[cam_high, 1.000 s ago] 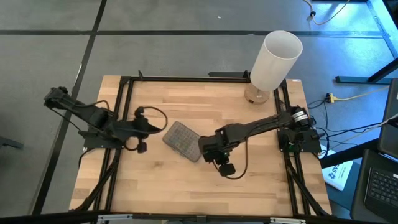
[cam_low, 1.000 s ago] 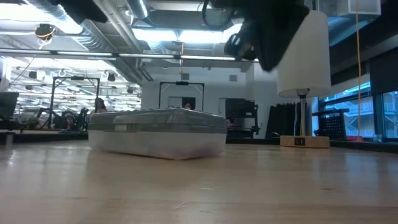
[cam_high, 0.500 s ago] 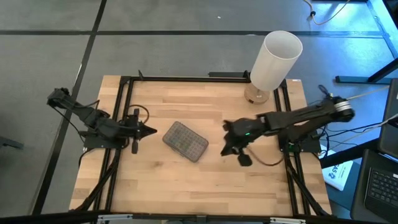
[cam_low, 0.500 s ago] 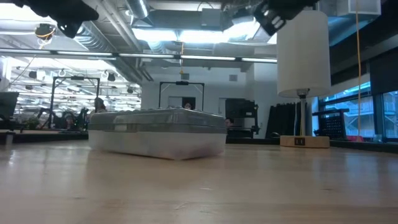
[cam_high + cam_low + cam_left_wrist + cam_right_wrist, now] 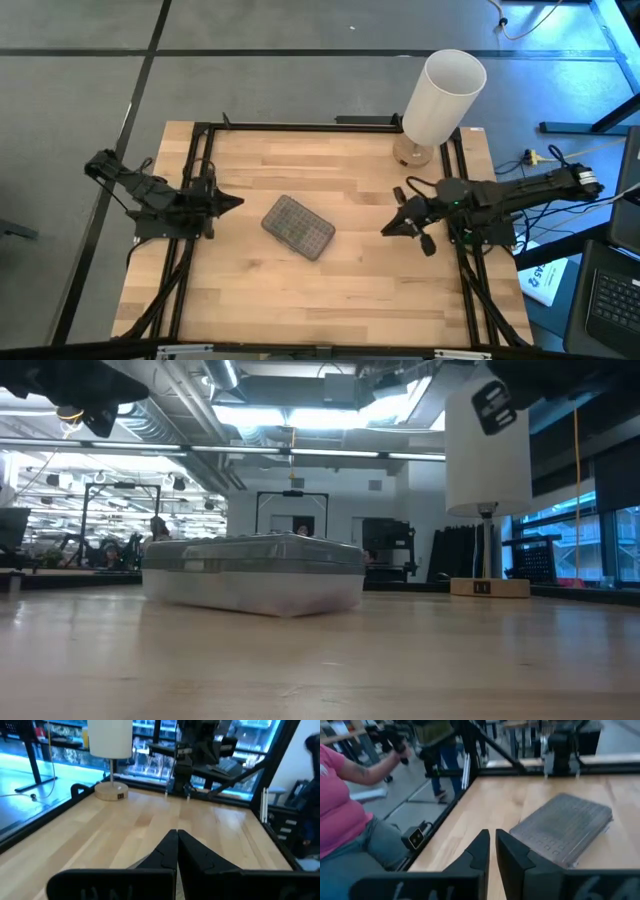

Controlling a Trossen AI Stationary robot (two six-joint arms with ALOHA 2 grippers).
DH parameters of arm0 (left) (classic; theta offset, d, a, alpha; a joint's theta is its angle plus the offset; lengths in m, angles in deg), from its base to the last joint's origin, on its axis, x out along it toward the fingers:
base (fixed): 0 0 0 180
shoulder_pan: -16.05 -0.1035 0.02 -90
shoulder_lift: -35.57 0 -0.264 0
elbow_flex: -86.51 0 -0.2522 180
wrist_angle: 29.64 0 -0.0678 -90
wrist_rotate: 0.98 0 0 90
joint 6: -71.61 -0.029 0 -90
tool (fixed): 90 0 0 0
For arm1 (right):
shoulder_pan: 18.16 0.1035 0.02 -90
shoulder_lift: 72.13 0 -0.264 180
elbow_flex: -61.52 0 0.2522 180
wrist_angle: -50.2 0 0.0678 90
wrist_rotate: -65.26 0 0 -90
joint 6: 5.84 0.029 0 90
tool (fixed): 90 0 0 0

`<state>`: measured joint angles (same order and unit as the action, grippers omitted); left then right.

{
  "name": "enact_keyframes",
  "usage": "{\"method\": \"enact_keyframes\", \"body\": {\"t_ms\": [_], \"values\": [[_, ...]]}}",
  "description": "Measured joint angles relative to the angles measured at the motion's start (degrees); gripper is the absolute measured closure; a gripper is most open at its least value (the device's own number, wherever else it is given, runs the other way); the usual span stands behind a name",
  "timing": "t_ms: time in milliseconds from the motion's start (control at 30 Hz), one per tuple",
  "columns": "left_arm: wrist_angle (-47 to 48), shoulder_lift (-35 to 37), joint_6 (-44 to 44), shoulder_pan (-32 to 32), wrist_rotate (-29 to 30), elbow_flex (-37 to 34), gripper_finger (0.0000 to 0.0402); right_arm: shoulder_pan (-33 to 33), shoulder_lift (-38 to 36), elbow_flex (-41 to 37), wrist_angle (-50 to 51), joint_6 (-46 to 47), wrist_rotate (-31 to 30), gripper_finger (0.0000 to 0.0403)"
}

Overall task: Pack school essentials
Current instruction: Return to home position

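The school essentials are out of view. A flat clear box with a grey dotted lid [image 5: 298,227] lies shut on its base in the middle of the table [image 5: 255,572]. My left gripper [image 5: 235,202] hovers shut near the table's left edge, pointing at the box from a hand's length away [image 5: 177,834]. My right gripper [image 5: 385,231] hovers shut right of the box, pointing toward it [image 5: 492,836]. Neither touches anything.
A tall white cylinder lamp [image 5: 440,100] stands on a wooden foot at the table's far right corner. A black frame [image 5: 200,150] runs along the table's edges. A person in a pink top [image 5: 340,810] sits beyond the table's near edge.
My right gripper has drawn back from over the box toward the table's right edge and tipped up from pointing down to nearly level, staying shut. My left gripper has pulled back toward the left edge. The box has not moved.
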<state>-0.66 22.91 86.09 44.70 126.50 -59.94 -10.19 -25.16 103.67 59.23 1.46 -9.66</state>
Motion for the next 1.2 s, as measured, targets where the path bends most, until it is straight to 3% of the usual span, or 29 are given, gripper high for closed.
{"method": "enact_keyframes", "body": {"t_ms": [133, 500, 767, 900, 1200], "values": [[0.02, 3.85, -0.72, -0.02, 0.78, -1.65, 0.0402, 0.00, -6.09, -5.82, -5.28, 0.07, -0.01, 0.0368], [-0.56, 12.23, -4.99, -0.02, 0.92, -5.07, 0.0402, 0.02, -19.57, -15.71, -8.01, 1.44, -0.06, 0.0368], [-12.56, 12.51, -8.28, -0.02, 0.45, -14.35, 0.0402, 0.02, -28.68, -23.48, -10.93, 4.40, -0.52, 0.0368], [-19.98, 12.51, -9.72, -0.02, -1.37, -19.03, 0.0402, 0.02, -31.86, -28.08, -15.36, 5.52, -0.50, 0.0368], [-20.26, 12.53, -13.81, -0.02, -5.11, -19.33, 0.0402, 0.04, -32.54, -27.99, -12.92, 1.68, -1.07, 0.0368]]}}
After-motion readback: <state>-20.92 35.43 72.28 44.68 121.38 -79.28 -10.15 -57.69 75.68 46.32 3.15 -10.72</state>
